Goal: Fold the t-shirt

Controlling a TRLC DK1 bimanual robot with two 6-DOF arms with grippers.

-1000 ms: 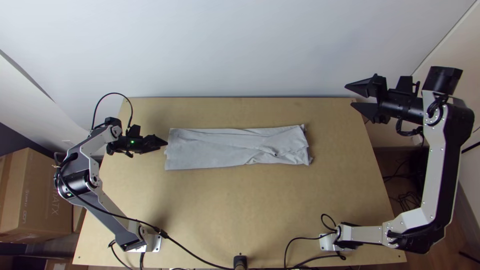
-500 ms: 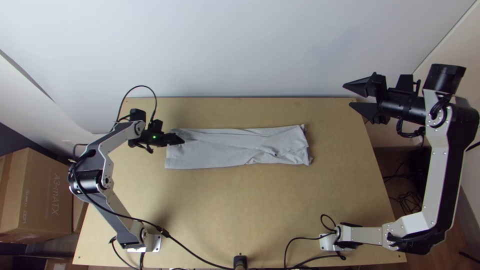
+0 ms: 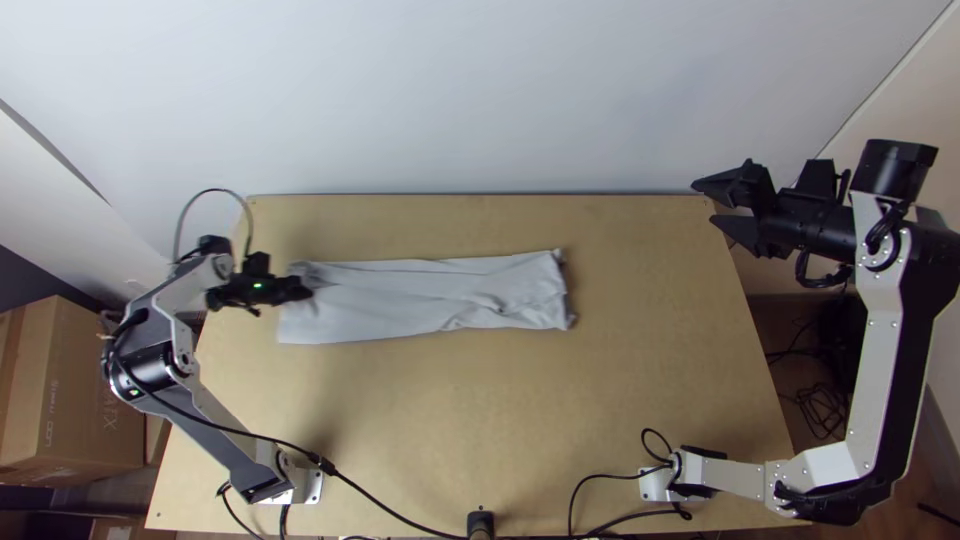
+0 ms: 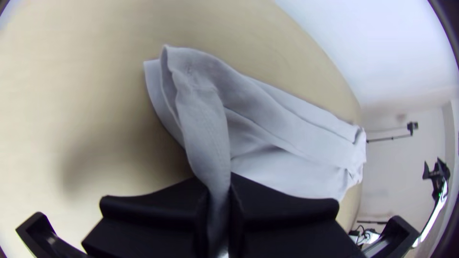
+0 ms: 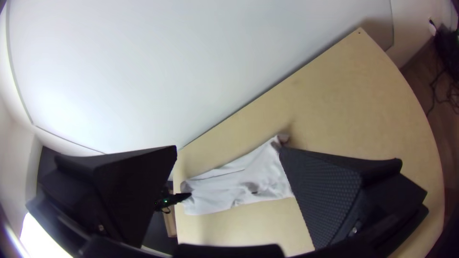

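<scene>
And here on the cardboard box (image 3: pixel 75 355), off beyond the surface (image 3: pixel 430 410) on my left, there's print in two sizes! The larger letters run up the side, partly behind my left arm (image 3: pixel 225 445), while smaller lettering runs beside them, too faint for me to call reliably.
</scene>
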